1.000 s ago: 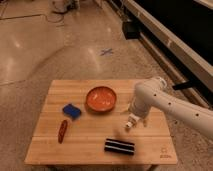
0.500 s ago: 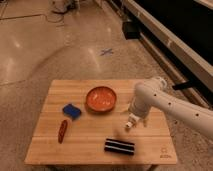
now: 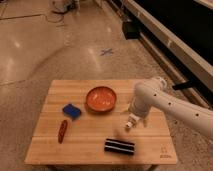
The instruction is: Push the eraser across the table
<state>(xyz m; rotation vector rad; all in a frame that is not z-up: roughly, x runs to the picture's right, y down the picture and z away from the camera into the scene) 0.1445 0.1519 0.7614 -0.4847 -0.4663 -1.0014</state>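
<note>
The eraser (image 3: pixel 119 146), a long black block with thin white stripes, lies near the front edge of the light wooden table (image 3: pixel 100 129), a little right of the middle. My gripper (image 3: pixel 130 123) hangs from the white arm (image 3: pixel 165 102) that reaches in from the right. It is over the table's right half, just behind and to the right of the eraser, apart from it and well above the tabletop.
An orange bowl (image 3: pixel 101 98) stands at the back middle, left of the gripper. A blue squarish block (image 3: pixel 71 111) and a red-brown object (image 3: pixel 62 130) lie on the left half. A small logo mark (image 3: pixel 163 155) is at the front right corner. Polished floor surrounds the table.
</note>
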